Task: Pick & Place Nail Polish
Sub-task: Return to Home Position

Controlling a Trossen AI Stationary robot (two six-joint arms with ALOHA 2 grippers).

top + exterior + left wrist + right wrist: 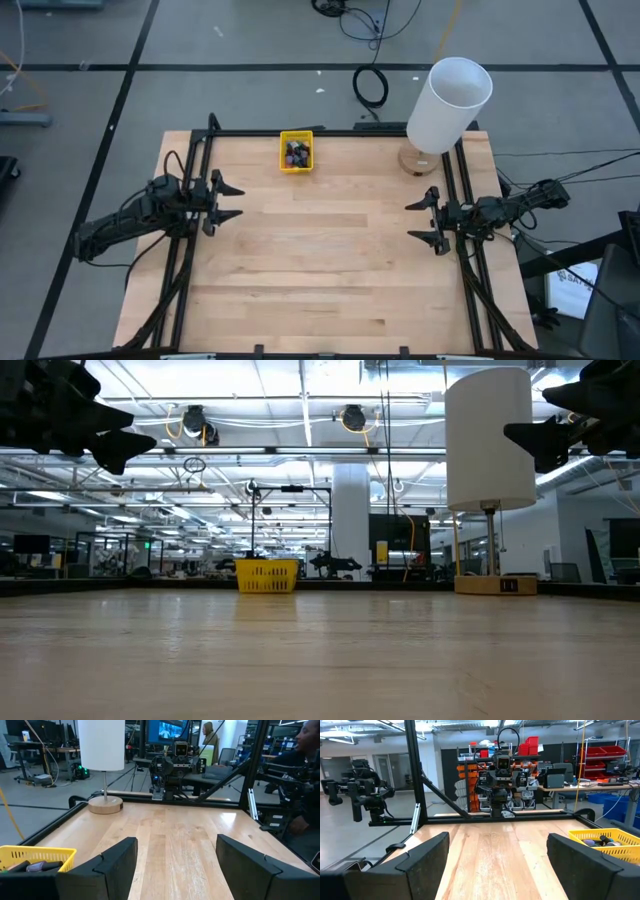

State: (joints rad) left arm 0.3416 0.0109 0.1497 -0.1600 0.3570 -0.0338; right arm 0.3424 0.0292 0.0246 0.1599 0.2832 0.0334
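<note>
Several tiny nail polish bottles (296,153) with dark caps lie inside a small yellow bin (284,165) at the table's far edge, left of centre. The bin also shows in the low view (267,575), the left wrist view (35,855) and the right wrist view (610,849). My left gripper (230,201) is open and empty above the table's left side. My right gripper (420,221) is open and empty above the table's right side. The two grippers face each other across the table.
A lamp with a white cylindrical shade (449,103) and a round wooden base (418,162) stands at the far right corner. A black frame (340,132) runs along the table's edges. Bare wood (320,250) lies between the grippers. A person (305,780) sits beyond the table.
</note>
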